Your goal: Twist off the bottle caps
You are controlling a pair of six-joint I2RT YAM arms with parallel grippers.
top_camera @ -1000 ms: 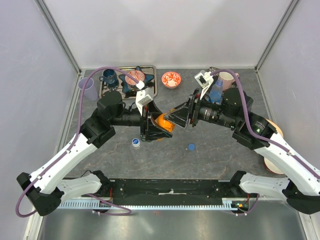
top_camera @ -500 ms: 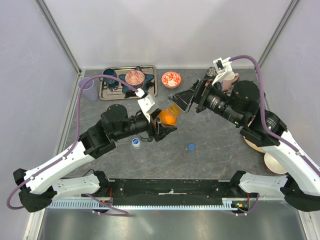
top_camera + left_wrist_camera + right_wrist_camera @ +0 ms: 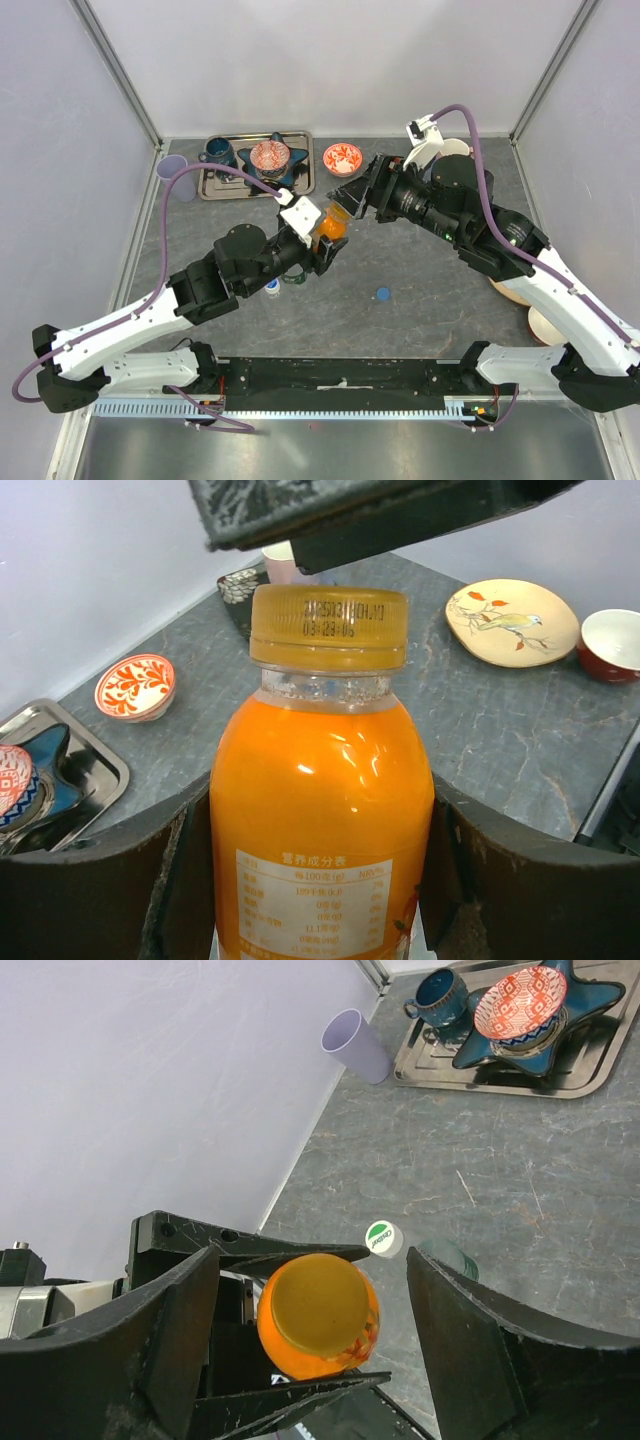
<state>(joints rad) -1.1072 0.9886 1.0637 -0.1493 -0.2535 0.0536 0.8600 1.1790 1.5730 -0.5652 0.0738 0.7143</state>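
Above the middle of the table, the left arm reaches in from the near-left corner with its forearm angled toward the centre. The left gripper (image 3: 322, 243) is clamped on the orange bottle (image 3: 320, 810), one finger against each side of the body. The bottle is held up off the table, its neck pointing at the right arm.

The right arm rises from the near-right corner, bends high over the right side and reaches back toward the centre. The right gripper (image 3: 350, 197) faces the orange cap (image 3: 328, 630). Its jaws are spread wide, one finger on each side of the cap with a gap, touching nothing. The cap is seated on the neck.

Markings:
- Cap skirt: two rows of dark printed digits, too fine to read reliably.
- Bottle label: white panel with a table headed in Chinese characters.
- White-and-green cap (image 3: 381, 1238), lying on the table: green logo, lettering too small to read.
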